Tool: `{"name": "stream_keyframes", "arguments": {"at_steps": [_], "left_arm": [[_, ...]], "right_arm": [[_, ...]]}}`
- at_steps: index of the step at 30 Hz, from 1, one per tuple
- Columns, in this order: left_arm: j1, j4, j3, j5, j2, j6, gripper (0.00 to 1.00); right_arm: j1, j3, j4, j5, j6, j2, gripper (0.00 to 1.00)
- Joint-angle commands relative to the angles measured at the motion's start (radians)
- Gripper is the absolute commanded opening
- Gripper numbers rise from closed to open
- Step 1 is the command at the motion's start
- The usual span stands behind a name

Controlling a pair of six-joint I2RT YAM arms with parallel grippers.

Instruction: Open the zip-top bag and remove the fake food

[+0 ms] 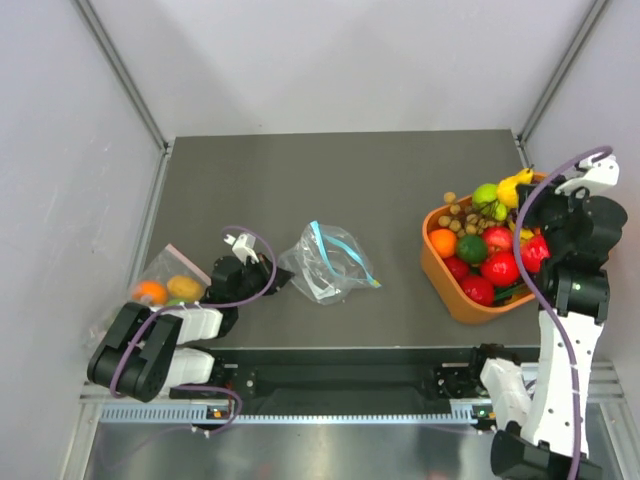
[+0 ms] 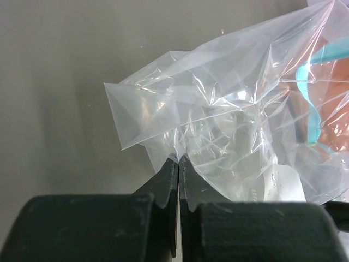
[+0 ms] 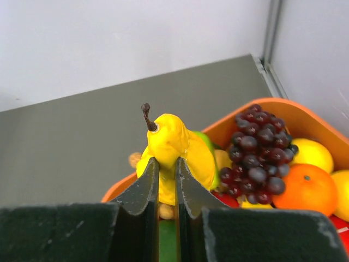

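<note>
Our left gripper (image 2: 179, 159) is clenched on a fold of thin film at the closed end of the zip-top bag (image 1: 325, 262). The bag lies crumpled on the table (image 1: 350, 180), between that arm and the orange bin (image 1: 437, 272). Its teal zip strip (image 2: 306, 98) curls loosely on the far side, and we judge the mouth to be open. We make out no fruit inside, though the creases hide part of it.

Our right gripper (image 3: 166, 161) grips a yellow pear (image 3: 169, 136) by its lower body, stem up, just over the far edge of the bin. The rest of the fake food (image 1: 495, 265) is heaped there, with the grape bunch (image 3: 259, 153) close beside the pear.

We judge the job to be near its end, so the risks are small but real:
- **Pear rolling out:** the bin is piled high, so a pear let go onto the heap may roll over the rim or knock a neighbour out.
- **Pear slipping early:** the pear is glossy and tapered, and the narrow fingers could lose it before it is over the bin.
- **Film slipping or dragging:** on the left, the pinch holds only slick film, so a pull may slide it free or drag the whole bag.
- **Wrong bag:** a second bag (image 1: 165, 285), edged in pink, sits just beside that arm and could be nudged.
</note>
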Motion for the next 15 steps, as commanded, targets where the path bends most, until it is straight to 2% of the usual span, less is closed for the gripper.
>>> {"name": "stream_keyframes", "arguments": {"at_steps": [1,15], "left_arm": [[0.010,-0.001,0.022,0.003,-0.002,0.038,0.00],[0.012,0.070,0.056,0.078,0.124,0.038,0.00]], "right_arm": [[-0.065,0.056,-0.046,-0.054,-0.005,0.036,0.00],[-0.036,-0.111,-0.135,0.074,-0.035,-0.047,0.00]]}}
